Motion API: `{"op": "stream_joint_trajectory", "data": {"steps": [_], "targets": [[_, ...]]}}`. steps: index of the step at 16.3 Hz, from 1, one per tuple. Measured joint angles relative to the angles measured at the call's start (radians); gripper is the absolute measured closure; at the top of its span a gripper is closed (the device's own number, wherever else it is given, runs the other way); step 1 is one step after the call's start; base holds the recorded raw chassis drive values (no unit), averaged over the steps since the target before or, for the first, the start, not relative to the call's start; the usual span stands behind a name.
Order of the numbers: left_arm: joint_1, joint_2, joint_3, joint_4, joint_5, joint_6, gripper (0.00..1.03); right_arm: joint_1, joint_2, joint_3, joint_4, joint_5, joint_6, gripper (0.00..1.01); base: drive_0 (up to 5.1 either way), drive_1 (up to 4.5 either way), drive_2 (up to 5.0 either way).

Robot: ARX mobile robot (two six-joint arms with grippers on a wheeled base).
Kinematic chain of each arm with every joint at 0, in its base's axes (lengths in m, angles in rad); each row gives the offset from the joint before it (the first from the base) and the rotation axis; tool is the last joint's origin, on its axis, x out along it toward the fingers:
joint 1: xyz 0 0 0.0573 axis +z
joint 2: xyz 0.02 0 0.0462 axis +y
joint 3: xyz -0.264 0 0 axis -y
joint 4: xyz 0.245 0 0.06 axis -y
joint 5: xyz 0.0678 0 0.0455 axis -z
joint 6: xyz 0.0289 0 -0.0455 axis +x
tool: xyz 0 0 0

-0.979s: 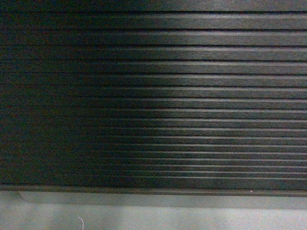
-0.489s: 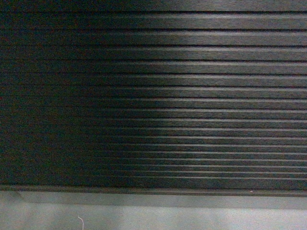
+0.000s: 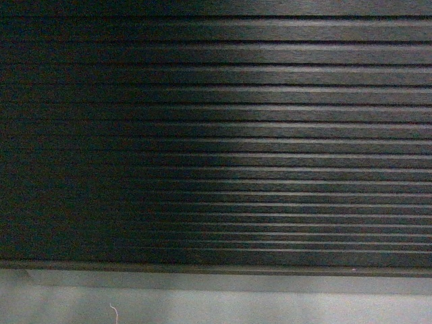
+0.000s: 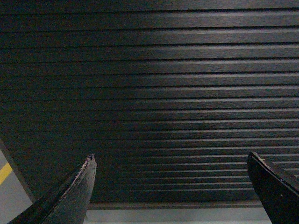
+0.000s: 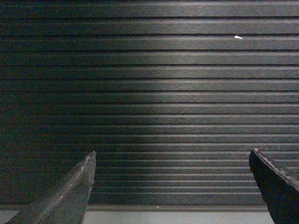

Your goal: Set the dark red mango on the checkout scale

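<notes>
Checkout [image 3: 270, 135]: slatted front fills my views. Left pincer [image 4: 170, 182] and right pincer [image 5: 172, 179]: spread, empty. Mango, scale unseen; I risk striking slats reaching blind.

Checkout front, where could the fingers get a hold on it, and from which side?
Nowhere good: the checkout front is flat horizontal slats with shallow grooves, no handle or lip showing. The left gripper and right gripper face it head-on, open. A top edge, out of view, might be pinched from above.
</notes>
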Motion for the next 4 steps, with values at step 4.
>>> {"op": "stream_joint_trajectory", "data": {"steps": [4], "targets": [[0.000, 0.000, 0.000, 0.000, 0.000, 0.000, 0.05, 0.000, 0.000, 0.000, 0.000, 0.000, 0.000, 0.03, 0.0, 0.00, 0.0]]}}
